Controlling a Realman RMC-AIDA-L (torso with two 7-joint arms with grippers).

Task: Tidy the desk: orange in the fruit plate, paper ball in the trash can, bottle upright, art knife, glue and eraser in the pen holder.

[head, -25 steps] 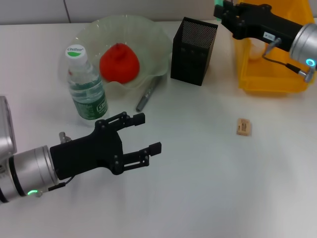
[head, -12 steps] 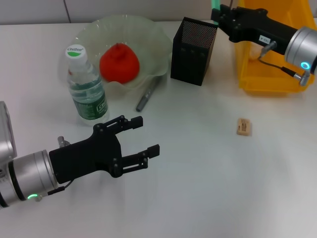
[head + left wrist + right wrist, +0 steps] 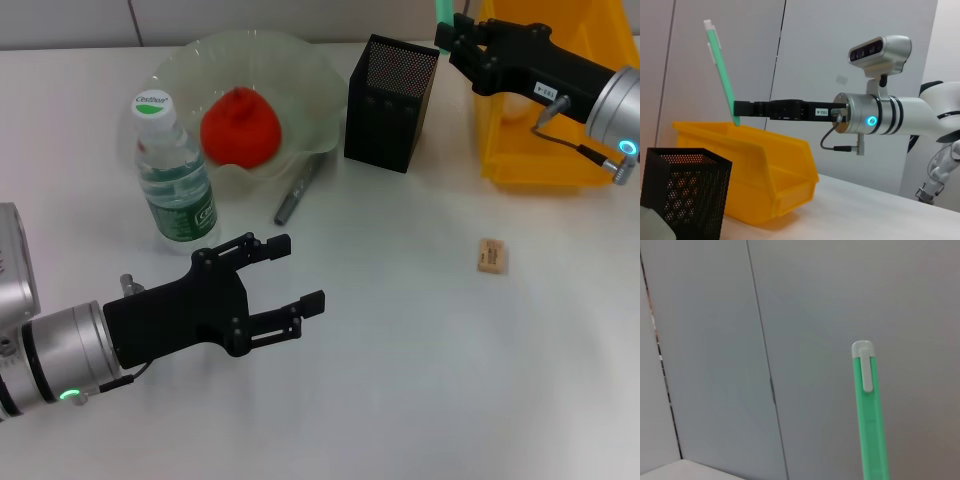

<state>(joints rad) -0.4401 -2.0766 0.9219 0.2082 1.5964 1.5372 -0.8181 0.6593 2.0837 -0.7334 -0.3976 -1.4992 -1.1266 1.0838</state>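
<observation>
White desk: right pincer (image 3: 452, 30) grips a green art knife (image 3: 721, 70) beside the pen holder (image 3: 390, 88); left pincer (image 3: 290, 270) spread.

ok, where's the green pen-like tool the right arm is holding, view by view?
Head view: only a short piece of the green tool shows at the top edge, at the tip of the right gripper, between the pen holder and the trash can.
Left wrist view: seen whole, tilted, rising from the gripper above the trash can.
Right wrist view: its capped upper end against the wall.
Shared landmark: head and left wrist views share the trash can; the right wrist view shows only the tool.
</observation>
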